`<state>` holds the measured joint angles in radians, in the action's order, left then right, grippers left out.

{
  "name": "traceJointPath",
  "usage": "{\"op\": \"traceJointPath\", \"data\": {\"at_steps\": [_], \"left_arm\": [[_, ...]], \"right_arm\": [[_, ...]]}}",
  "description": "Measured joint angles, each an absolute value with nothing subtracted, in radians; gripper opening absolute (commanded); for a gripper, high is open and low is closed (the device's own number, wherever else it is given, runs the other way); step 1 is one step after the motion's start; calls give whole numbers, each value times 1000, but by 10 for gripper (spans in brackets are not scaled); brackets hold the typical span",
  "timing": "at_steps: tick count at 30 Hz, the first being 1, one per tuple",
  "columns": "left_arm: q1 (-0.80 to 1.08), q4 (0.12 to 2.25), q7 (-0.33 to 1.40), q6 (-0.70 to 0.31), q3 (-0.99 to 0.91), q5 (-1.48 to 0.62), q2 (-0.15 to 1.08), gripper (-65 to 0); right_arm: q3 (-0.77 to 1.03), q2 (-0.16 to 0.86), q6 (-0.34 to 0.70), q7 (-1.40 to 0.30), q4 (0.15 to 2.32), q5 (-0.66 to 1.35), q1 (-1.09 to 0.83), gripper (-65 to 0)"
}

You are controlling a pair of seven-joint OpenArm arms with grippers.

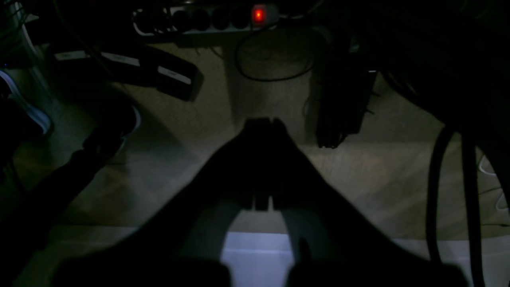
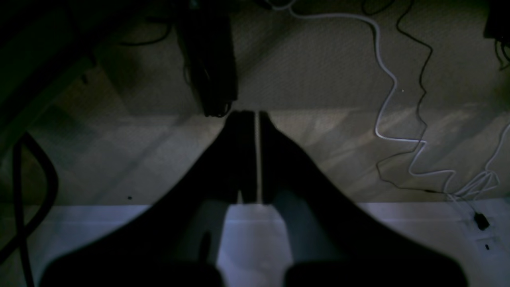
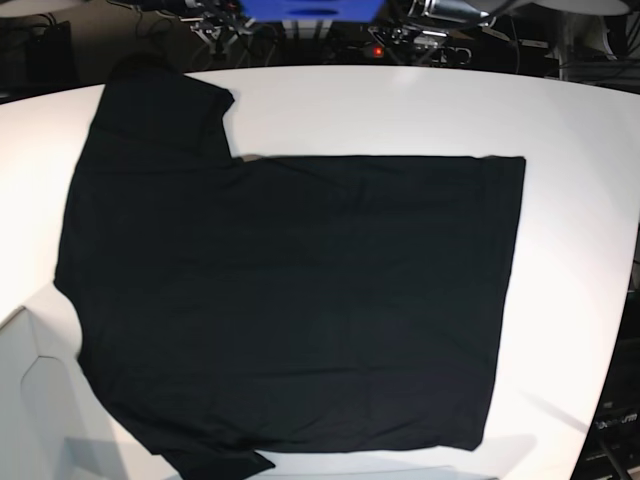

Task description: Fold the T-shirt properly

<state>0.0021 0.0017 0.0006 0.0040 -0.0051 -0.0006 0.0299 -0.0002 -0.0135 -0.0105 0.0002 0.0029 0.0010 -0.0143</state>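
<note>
The T-shirt [image 3: 290,300] is seen in the base view spread flat on the white table [image 3: 420,110], plain black side up, with no print visible. Its long axis runs left to right: the hem lies along the right, one sleeve reaches toward the far left corner, and the other sleeve hangs at the near left edge. No fold has been made yet, so the task is judged to be at its very start.

Both arms are partly visible beyond the far table edge in the base view. In the left wrist view, the left end effector [image 1: 263,123] is seen clenched, with nothing between its fingers, pointed down at a dim floor [image 1: 378,179] with a power strip [image 1: 207,18] and cables. In the right wrist view, the right end effector [image 2: 249,116] is likewise clenched and empty, only a thin slit of light showing between its fingers, above floor crossed by a white cable [image 2: 392,91].

A pale strip, apparently the table edge, lies along the bottom of both wrist views, so the T-shirt is judged to lie behind and above both end effectors. Which arm is nearer cannot be told.
</note>
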Motion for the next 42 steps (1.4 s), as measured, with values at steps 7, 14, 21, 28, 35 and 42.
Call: {"op": "traceJointPath", "data": {"at_steps": [7,14,21,28,35,42], "left_arm": [[5,2,4,3,-5,-1,25,-650],[28,4,4,3,-4,0,25,-650],[33,4,4,3,-4,0,25,-650],[36,4,5,2,-4,0,25,-650],[47,4,5,0,-5,-1,33,-650],[47,4,4,0,-5,-1,30,-650]], "right_arm": [[0,-14,-10,0,3,1,-15,-650],[-2,-14,-10,-1,3,1,-15,-650],[-4,-13,-10,-1,3,1,-17,-650],[-4,-13,-10,0,4,1,-22,-650],[-7,-11,-10,0,4,1,-33,-650],[-7,-11,-10,0,5,1,-31,-650]]}}
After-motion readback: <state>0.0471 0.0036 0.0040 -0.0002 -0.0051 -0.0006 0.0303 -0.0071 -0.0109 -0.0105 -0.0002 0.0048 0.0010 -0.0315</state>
